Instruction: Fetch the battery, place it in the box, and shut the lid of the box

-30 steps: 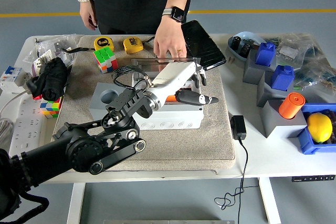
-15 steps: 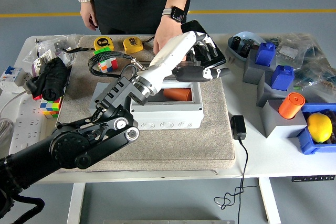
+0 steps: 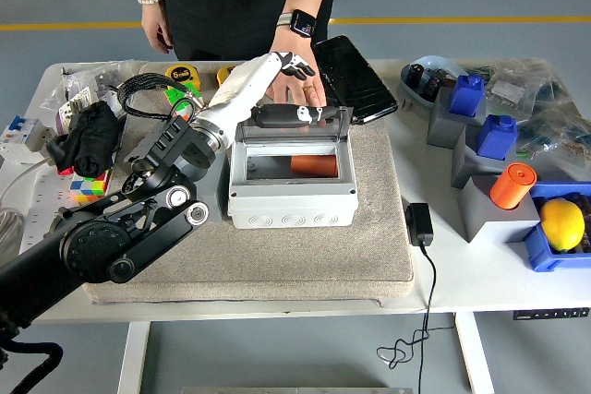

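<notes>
My left hand, fingers loosely extended and empty, is moving just above the raised lid at the far edge of the box, the orange battery lying crosswise inside, just nearer.

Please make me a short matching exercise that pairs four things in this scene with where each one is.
Things:
1. battery
2. lemon
3. robot's left hand
4. person's hand

Places:
A. at the raised lid's top edge
B. in the blue bin at the right edge
C. inside the grey box
D. behind the lid, at the far side of the box

Pairs: 1-C, 2-B, 3-A, 4-D
</notes>
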